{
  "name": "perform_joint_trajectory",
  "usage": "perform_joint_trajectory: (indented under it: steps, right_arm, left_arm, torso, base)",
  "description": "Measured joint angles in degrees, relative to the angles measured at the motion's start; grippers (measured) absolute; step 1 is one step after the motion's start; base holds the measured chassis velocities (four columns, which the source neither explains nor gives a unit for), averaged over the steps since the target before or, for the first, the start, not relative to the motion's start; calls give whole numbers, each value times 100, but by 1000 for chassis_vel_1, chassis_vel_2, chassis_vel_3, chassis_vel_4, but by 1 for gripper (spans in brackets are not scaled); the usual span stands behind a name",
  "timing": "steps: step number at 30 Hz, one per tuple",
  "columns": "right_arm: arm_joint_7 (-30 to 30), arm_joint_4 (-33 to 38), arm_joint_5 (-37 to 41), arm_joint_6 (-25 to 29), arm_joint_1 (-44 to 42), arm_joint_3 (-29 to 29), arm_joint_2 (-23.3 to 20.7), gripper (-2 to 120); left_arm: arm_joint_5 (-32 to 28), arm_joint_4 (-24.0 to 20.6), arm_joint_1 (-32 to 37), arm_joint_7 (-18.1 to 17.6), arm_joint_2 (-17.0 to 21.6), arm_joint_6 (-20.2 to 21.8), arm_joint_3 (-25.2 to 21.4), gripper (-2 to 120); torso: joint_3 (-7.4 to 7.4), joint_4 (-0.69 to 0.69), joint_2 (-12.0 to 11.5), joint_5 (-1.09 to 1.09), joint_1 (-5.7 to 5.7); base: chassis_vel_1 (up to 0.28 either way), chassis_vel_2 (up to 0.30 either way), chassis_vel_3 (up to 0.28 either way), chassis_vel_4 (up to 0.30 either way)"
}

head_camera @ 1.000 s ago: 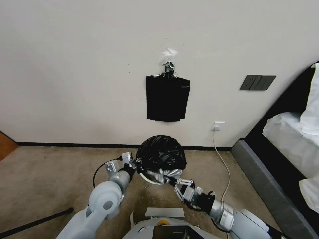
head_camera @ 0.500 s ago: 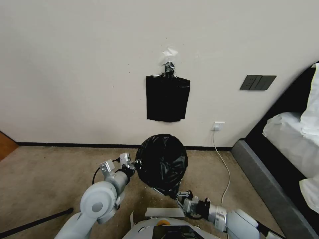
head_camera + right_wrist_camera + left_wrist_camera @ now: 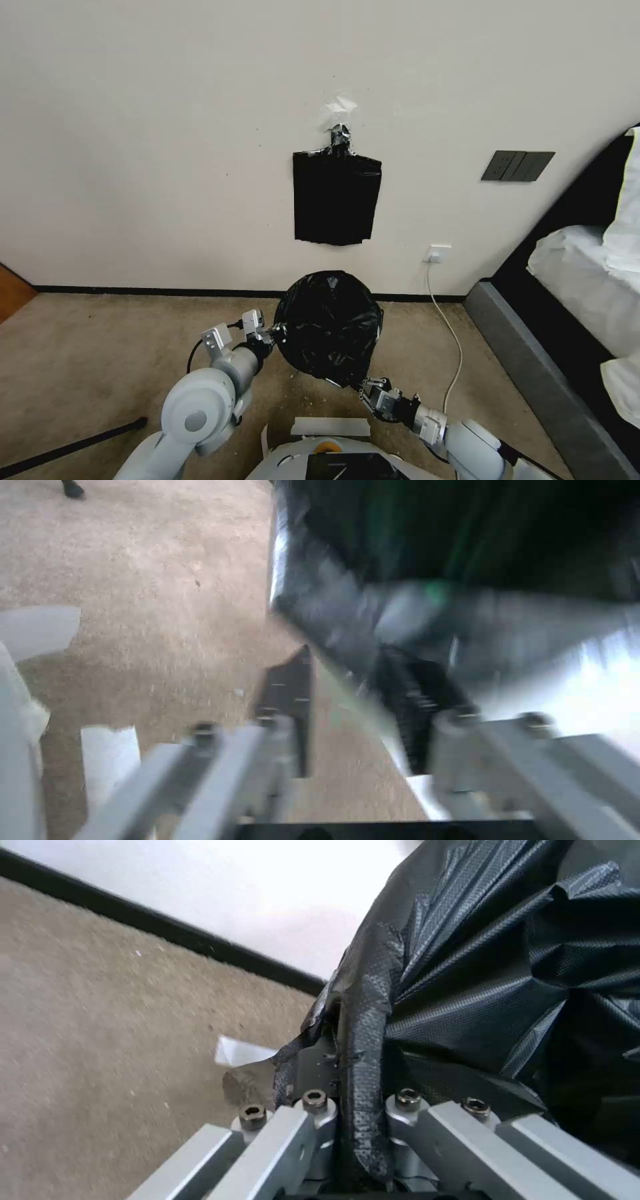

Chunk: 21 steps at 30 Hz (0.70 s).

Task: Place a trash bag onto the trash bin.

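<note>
- The bag (image 3: 330, 327) sits on the carpet (image 3: 100, 347) at the foot of the wall, stretched as a glossy black dome over what I judge to be the bin; only a sliver of the bin's pale plastic shows at the bag's lower edge.
- The left gripper (image 3: 275, 331) is at the bag's 9 o'clock edge. In the left wrist view its fingers (image 3: 317, 1067) are pressed together on a fold of the bag's film (image 3: 363, 1040).
- The right gripper (image 3: 367, 385) is at the bag's 5 o'clock edge, low and near the robot. In the right wrist view its fingers (image 3: 293, 700) stand spread; one lies against the film (image 3: 373, 610), but the view is too smeared to tell whether film lies between them.
- Progress, as a judgement: the bag appears drawn over the bin's mouth and down its sides, so the main work looks done.
- Left to do, I judge: let go at both edges and back the arms away without dragging the film off.
- A sheaf of spare bags (image 3: 337, 198) hangs on the wall at 12 o'clock from the bag.
</note>
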Motion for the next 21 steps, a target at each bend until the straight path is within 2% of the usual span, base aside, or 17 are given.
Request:
perform_joint_trajectory:
  steps: [2, 4, 6, 7, 8, 9, 10, 13, 14, 17, 19, 21]
  right_arm:
    - [61, 17, 3, 12, -55, 35, 6, 43]
    - [165, 132, 62, 15, -205, 139, 23, 53]
    - [252, 471, 319, -107, -464, 261, 16, 63]
    - [252, 471, 319, -107, -464, 261, 16, 63]
    - [314, 745, 499, -238, -648, 345, 2, 66]
    - [347, 972, 641, -333, -798, 390, -12, 64]
    - [347, 972, 641, -333, -798, 390, -12, 64]
    - [500, 1678, 1034, -729, -1193, 555, -75, 51]
    - [500, 1678, 1034, -729, -1193, 555, -75, 51]
    - [938, 2463, 1722, -1537, -1305, 563, -143, 32]
    - [1021, 2548, 1908, -1715, -1239, 534, -152, 28]
    - [1345, 2623, 2694, -2388, -842, 402, -215, 19]
  left_arm:
    - [5, 35, -33, 3, 14, -29, -5, 1]
    - [124, 139, -86, 74, 34, -106, -2, 1]
    - [582, 281, -82, 275, 31, -246, 55, 1]
    - [582, 281, -82, 275, 31, -246, 55, 1]
    - [917, 363, -54, 408, 15, -341, 109, 1]
    - [1184, 425, -26, 510, -5, -423, 161, 1]
    - [1184, 425, -26, 510, -5, -423, 161, 1]
    - [1876, 575, 68, 778, -77, -693, 332, 1]
    - [1876, 575, 68, 778, -77, -693, 332, 1]
    - [2705, 689, 173, 1056, -151, -1057, 624, 1]
    - [2836, 701, 182, 1081, -161, -1088, 679, 1]
    - [3369, 770, 165, 1127, -181, -1154, 924, 1]
  torso:
    - [0, 1, 0, 1, 0]
    - [0, 2, 0, 1, 0]
    - [0, 1, 0, 2, 0]
    - [0, 1, 0, 2, 0]
    - [0, 1, 0, 0, 0]
    - [0, 1, 0, 0, 0]
    - [0, 1, 0, 0, 0]
    - [-1, 1, 0, -1, 0]
    - [-1, 1, 0, -1, 0]
    - [-1, 2, 0, -2, 0]
    - [-1, 1, 0, -3, 0]
    - [-1, 1, 0, 4, 0]
  base:
    - [0, 0, 0, 0]
    - [0, 0, 0, 0]
    - [0, 0, 0, 0]
    - [0, 0, 0, 0]
    - [0, 0, 0, 0]
    - [0, 0, 0, 0]
    - [0, 0, 0, 0]
    - [0, 0, 0, 0]
    - [0, 0, 0, 0]
    - [0, 0, 0, 0]
    - [0, 0, 0, 0]
    - [0, 0, 0, 0]
